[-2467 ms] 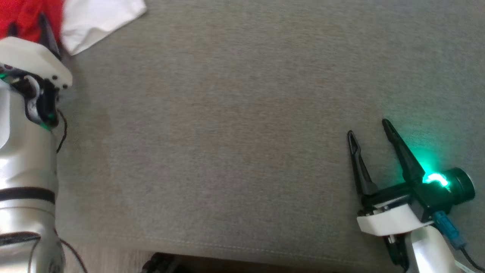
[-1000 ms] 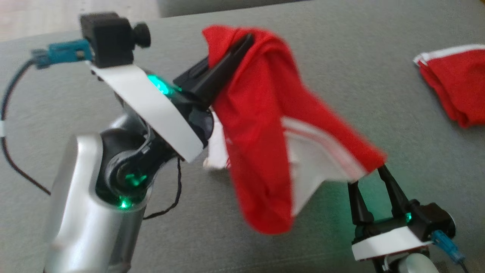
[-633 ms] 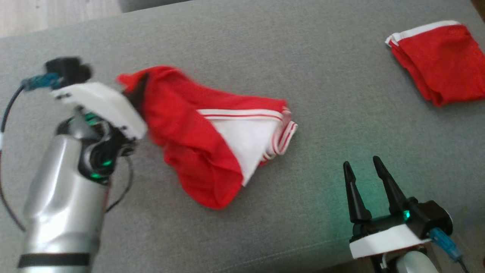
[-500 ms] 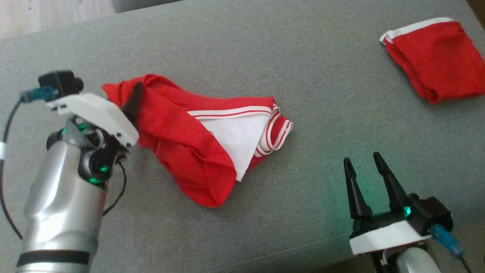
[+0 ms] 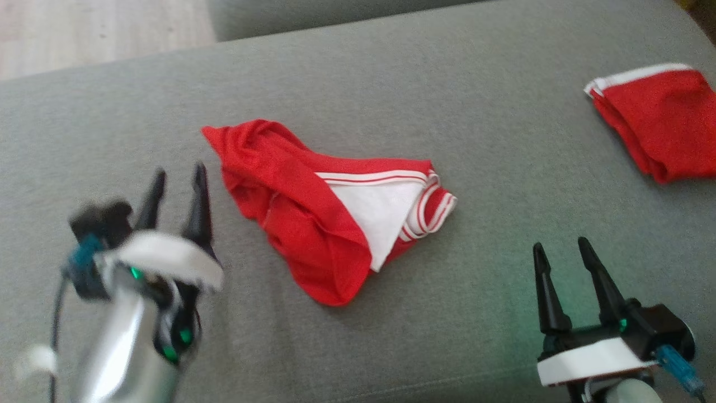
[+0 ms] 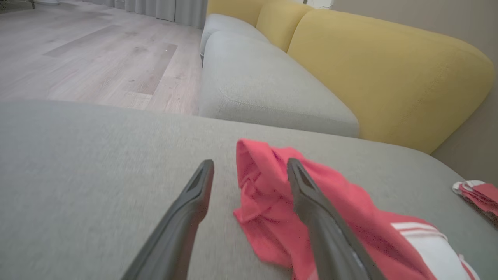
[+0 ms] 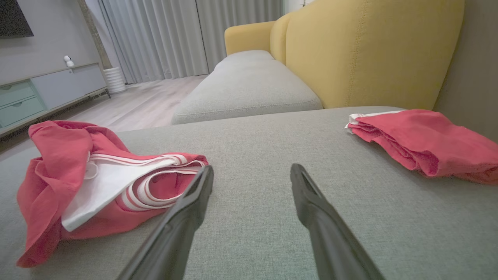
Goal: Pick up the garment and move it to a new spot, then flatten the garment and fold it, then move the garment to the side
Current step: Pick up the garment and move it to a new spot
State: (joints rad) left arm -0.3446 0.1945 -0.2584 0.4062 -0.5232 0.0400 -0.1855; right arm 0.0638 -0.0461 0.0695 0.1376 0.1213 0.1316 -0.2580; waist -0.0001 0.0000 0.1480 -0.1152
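Head view: garment point(image 5: 291, 224) lies crumpled (red, white-trimmed); left fingers point(image 5: 198, 212), right fingers point(image 5: 547, 296) spread.

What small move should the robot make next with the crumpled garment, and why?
Probably bring the right claw forward and left to the striped edge of the garment, ready to grip it. The garment lies crumpled on the cushion, both claws are open and hold nothing, and the left claw is beside its red end, so spreading it flat seems next.
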